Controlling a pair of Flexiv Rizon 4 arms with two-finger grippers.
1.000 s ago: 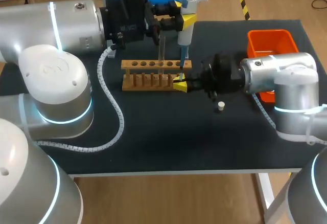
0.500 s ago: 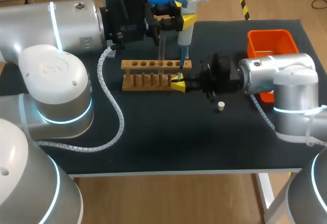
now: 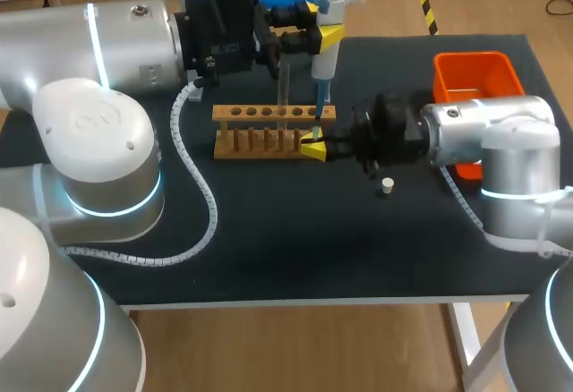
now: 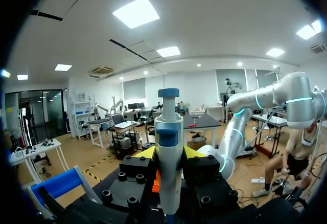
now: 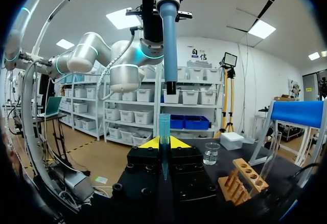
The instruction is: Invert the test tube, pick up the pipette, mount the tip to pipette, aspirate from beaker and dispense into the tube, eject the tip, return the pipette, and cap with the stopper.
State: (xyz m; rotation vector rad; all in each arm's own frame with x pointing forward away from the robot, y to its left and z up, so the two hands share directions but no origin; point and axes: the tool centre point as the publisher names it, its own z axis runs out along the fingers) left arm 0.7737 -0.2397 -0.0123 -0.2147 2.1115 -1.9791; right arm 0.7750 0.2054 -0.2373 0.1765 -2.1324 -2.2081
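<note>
My left gripper [image 4: 168, 153] is clamped on the pipette [image 4: 169, 132], which stands upright between its 2 jaws, nozzle down. My right gripper [image 5: 163, 143] is pinched nearly closed on the tip [image 5: 164, 127], open end up, just under that nozzle with a gap between them. I judge the 2 axes must line up first, then a straight, firm press. Any tilt risks a loose seat or the tip slipping through the jaws.
</note>
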